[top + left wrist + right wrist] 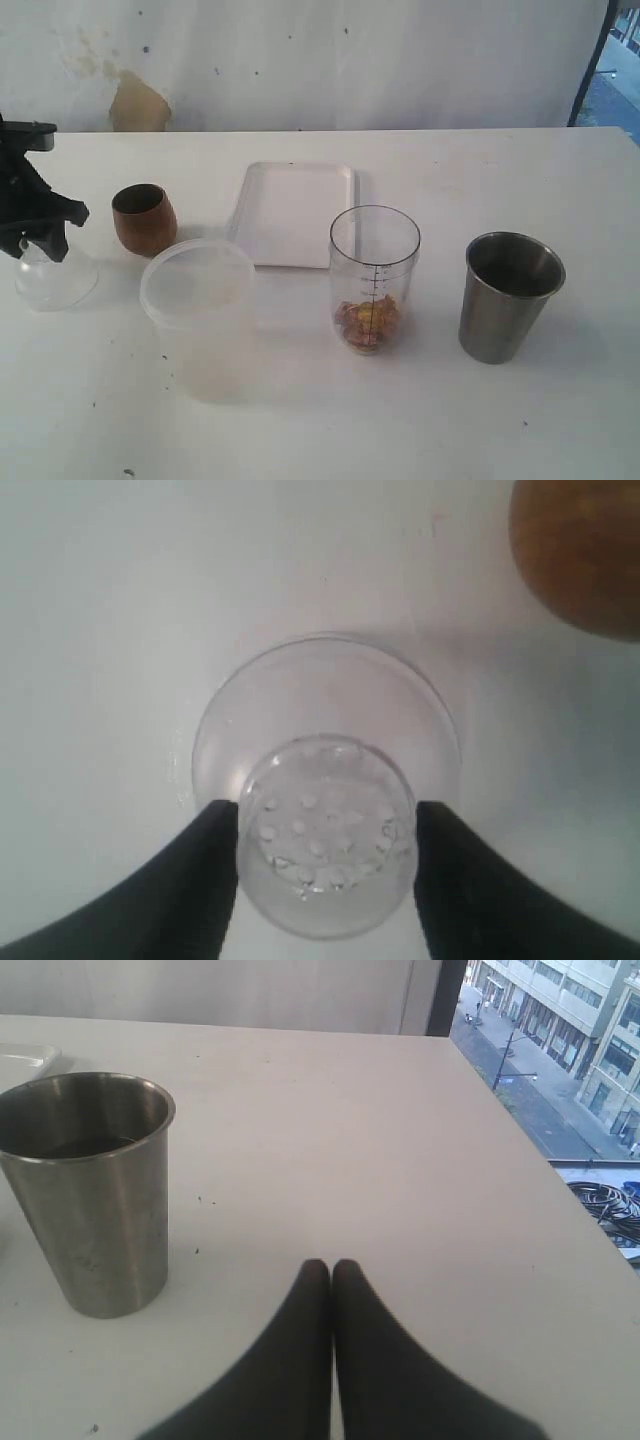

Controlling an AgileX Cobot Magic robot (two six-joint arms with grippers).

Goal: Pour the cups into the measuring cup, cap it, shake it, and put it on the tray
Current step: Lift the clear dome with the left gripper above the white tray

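Observation:
A clear domed cap (55, 280) (326, 730) with strainer holes stands on the table at the far left. My left gripper (40, 240) (326, 825) comes down over it, a finger pressed against each side of its raised neck. The brown wooden cup (143, 218) (585, 550) stands just right of it. The clear measuring cup (375, 270) is upright and uncapped in the middle, with orange-yellow bits at its bottom. The steel tumbler (510, 295) (85, 1190) stands at the right. My right gripper (331, 1265) is shut and empty beside the tumbler, out of the exterior view. The white tray (295, 210) lies behind the measuring cup.
A wide frosted plastic tub (198, 315) stands in front of the wooden cup, between the cap and the measuring cup. The table's right edge (520, 1160) runs close to my right gripper, with a drop beyond it.

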